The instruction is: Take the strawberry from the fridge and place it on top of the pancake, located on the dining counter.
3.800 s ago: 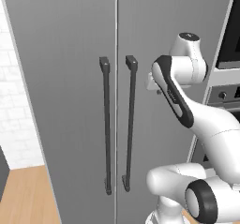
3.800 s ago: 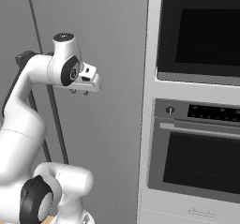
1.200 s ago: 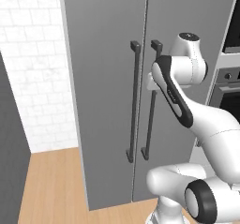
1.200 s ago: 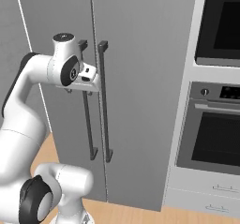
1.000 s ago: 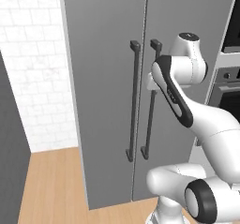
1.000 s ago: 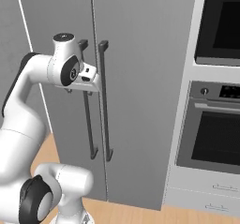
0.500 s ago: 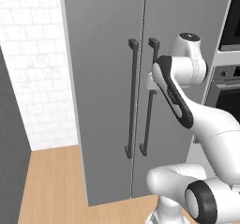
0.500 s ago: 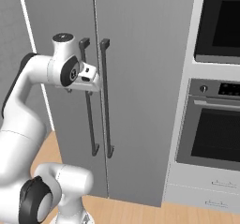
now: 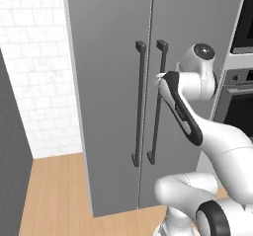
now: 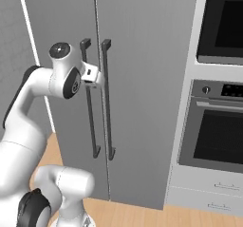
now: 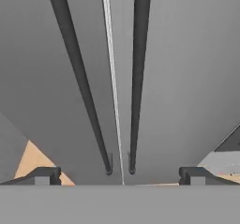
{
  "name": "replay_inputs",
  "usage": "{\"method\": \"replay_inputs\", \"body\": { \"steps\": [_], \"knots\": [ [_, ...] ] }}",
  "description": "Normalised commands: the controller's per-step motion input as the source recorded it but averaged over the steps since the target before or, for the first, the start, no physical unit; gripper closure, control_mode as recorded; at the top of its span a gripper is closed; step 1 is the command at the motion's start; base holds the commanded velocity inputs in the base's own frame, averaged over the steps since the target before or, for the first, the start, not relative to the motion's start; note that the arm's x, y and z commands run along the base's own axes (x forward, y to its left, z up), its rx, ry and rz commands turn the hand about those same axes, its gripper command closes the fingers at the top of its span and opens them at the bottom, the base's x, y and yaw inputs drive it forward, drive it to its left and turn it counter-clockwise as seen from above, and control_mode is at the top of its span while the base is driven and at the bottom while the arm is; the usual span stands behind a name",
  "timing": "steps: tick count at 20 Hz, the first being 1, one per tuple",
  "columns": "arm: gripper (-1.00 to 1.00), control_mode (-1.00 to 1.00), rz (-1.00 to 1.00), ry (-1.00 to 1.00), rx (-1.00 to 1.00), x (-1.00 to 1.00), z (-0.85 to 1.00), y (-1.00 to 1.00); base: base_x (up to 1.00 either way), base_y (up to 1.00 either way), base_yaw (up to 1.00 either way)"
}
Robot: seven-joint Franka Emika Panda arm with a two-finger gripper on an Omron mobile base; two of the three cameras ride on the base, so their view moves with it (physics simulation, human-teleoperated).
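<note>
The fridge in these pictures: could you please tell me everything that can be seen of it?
The tall matte grey two-door fridge stands upright with both doors shut, a thin seam running between them. Each door carries a long dark vertical bar handle, the left handle and the right handle flanking that seam. It rests on the light wood floor, beside the built-in ovens. The open pincer faces the handles; nothing touches them.

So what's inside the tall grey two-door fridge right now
Nothing inside can be seen: both doors of the tall matte grey fridge are shut, with only its two dark bar handles showing. The open gripper faces them.
</note>
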Motion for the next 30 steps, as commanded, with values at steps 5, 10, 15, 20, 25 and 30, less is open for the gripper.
{"method": "replay_inputs", "body": {
  "steps": [5, 10, 15, 20, 25, 30],
  "knots": [
    [-1.0, -1.0, -0.01, -0.2, 0.01, 0.44, 0.04, -0.31, 0.0, 0.0, 0.0],
    [-1.0, -1.0, 0.0, -0.07, 0.0, 0.47, 0.0, -0.01, 0.0, 0.0, 0.0],
    [-1.0, -1.0, 0.0, 0.0, 0.0, 0.66, 0.0, -0.09, 0.0, 0.0, 0.0],
    [-1.0, -1.0, 0.0, 0.0, 0.0, 0.58, 0.0, -0.08, 0.0, 0.0, 0.0],
    [-1.0, -1.0, 0.0, 0.0, -0.01, 0.49, -0.01, 0.0, 0.0, 0.0, 0.0],
    [-1.0, -1.0, 0.0, 0.0, 0.0, 0.58, -0.02, 0.0, 0.0, 0.0, 0.0]
  ]
}}
